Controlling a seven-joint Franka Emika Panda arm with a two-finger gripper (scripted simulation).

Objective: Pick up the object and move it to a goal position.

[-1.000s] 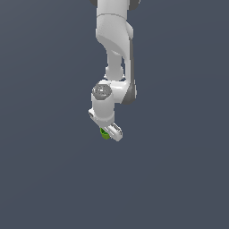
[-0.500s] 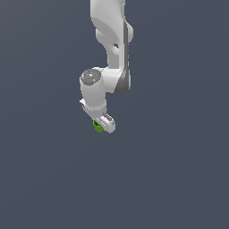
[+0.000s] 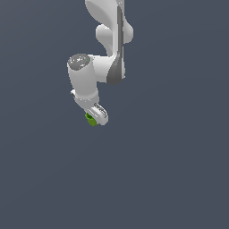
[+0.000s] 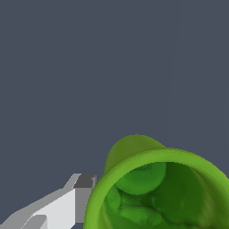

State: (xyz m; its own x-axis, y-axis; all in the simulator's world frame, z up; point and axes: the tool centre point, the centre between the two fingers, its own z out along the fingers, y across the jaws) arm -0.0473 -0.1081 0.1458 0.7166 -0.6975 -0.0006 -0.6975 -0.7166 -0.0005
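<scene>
The green cup [image 4: 156, 192] sits right at my fingertips, its open mouth facing my wrist camera, with a bright rim and a darker hollow inside. One of my fingers [image 4: 67, 205] lies just beside its rim, seemingly touching it. In the exterior view the cup [image 3: 90, 119] peeks out from under my gripper [image 3: 95, 117], pinched between the fingers, so my jaws are spread wide and have hold of it. My white arm [image 3: 109, 49] rises above.
</scene>
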